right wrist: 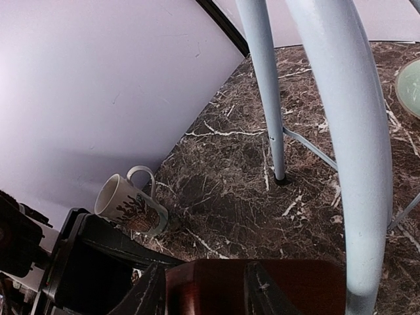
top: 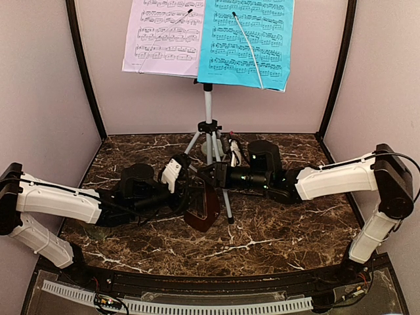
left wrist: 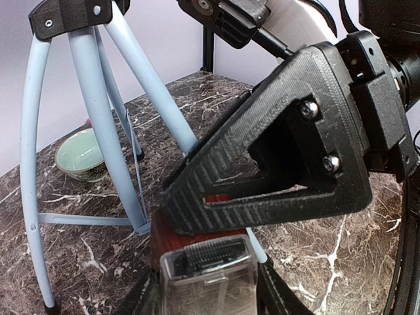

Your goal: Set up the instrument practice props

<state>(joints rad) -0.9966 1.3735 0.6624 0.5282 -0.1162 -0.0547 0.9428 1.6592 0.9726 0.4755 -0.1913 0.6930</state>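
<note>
The silver music stand [top: 208,111] stands at the back centre and carries the lilac sheet [top: 164,33] and the bright-blue sheet [top: 246,39]; the sheets hide its tray. The dark-brown wooden metronome [top: 202,209] is held above the marble, in front of the tripod. My left gripper [top: 190,187] reaches it from the left and is closed on its clear-fronted end [left wrist: 207,275]. My right gripper [top: 211,178] reaches it from the right, with its fingers [right wrist: 262,289] closed on the brown wood [right wrist: 295,285]. In the left wrist view the right gripper's black finger [left wrist: 275,164] lies across the metronome [left wrist: 174,239].
The pale-blue tripod legs [left wrist: 98,131] [right wrist: 354,164] stand close around both grippers. A small pale-green bowl [left wrist: 79,154] sits on the marble behind the legs. A cream mug [right wrist: 128,205] stands upright by the wall. Walls close in the back and both sides.
</note>
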